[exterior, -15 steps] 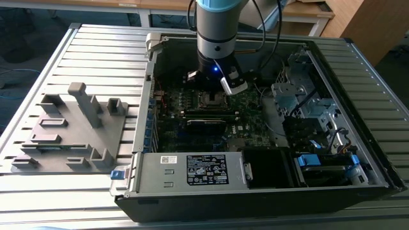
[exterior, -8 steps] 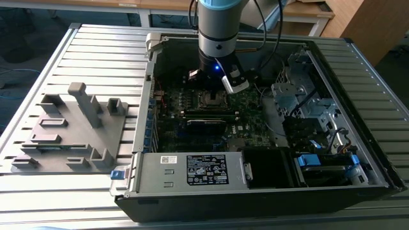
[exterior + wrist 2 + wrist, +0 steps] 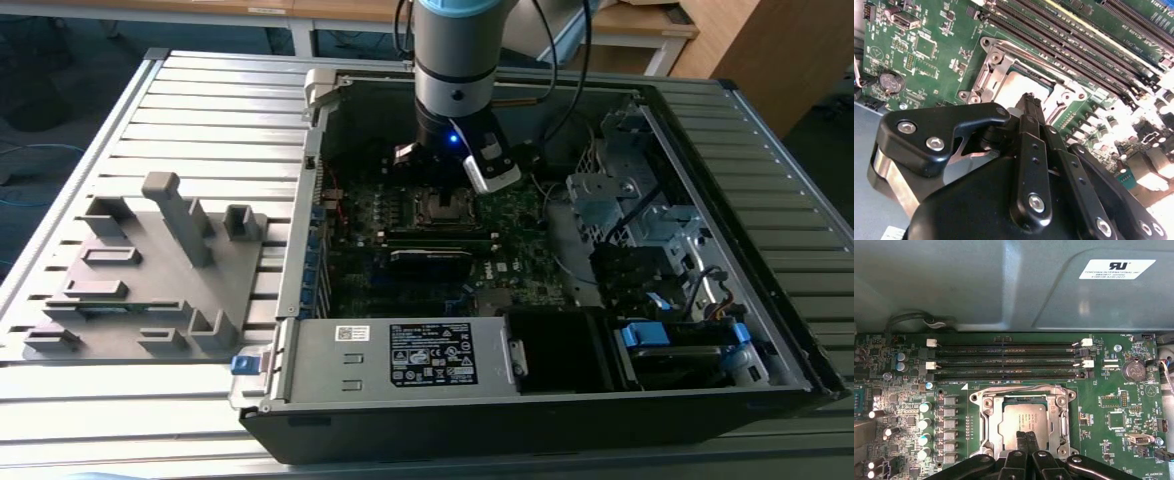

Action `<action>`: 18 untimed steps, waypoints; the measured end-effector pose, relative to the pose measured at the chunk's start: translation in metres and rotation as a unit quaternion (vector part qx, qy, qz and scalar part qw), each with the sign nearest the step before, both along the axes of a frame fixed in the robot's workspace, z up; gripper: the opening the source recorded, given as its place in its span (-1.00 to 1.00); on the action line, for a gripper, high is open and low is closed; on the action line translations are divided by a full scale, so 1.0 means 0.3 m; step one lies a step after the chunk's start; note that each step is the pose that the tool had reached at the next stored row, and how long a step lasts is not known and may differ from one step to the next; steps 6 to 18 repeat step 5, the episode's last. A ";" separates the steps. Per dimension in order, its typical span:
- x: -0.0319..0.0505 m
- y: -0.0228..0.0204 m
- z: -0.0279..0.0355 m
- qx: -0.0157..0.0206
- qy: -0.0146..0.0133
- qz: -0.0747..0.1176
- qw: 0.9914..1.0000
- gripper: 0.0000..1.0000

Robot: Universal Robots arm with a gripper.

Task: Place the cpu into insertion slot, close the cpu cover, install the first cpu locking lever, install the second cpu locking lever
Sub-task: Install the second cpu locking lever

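— Trouble seeing anything from up there?

— Some. My own black metal fingers point(image 3: 1021, 440) cut across one edge of the small flat square cpu point(image 3: 1024, 417) with its dull silver-grey metal top. In both wrist views I cannot tell whether the tips touch it or hang just above it. The square black insertion slot is covered by that chip and by the thin square silver metal cpu cover point(image 3: 985, 412). The thin wire levers point(image 3: 1024, 386) along the frame are too fine for me to say how they sit.

— And your grip?

— Drawn together, tip against tip, with nothing I can see between them. In the second wrist view the tips point into the cover's window.

— Room to move?

— Tight on one side. Long narrow black memory slots point(image 3: 1004, 360) run just beside the frame, and beyond them rises the grey metal case wall point(image 3: 979, 285). Small silver capacitors point(image 3: 926, 410) stand in a row near another edge. In the exterior view the open black computer case point(image 3: 534, 420) boxes me in on the grey slatted metal bench point(image 3: 200, 100). A grey moulded fixture tray point(image 3: 134, 280) sits well apart, toward the exterior view's left.

— How does the chip look?

— Flat and square to the frame, showing through the large window. The cover appears to lie level around it, with green circuit board point(image 3: 1104, 390) on all sides.
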State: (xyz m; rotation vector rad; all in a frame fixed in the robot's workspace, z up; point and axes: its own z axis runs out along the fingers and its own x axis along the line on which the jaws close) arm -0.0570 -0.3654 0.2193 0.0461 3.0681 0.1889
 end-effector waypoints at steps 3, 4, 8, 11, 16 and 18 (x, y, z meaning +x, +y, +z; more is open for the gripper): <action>0.000 0.000 0.002 0.000 0.000 0.000 1.000 -0.80; 0.000 0.000 0.002 0.000 0.000 0.000 1.000 -0.80; 0.000 0.000 0.002 0.000 0.000 0.000 1.000 -0.80; 0.000 0.000 0.002 0.000 0.000 0.000 1.000 -0.80; 0.000 0.000 0.002 0.000 0.000 0.000 1.000 -0.80; 0.000 0.000 0.002 0.000 0.000 0.000 1.000 -0.80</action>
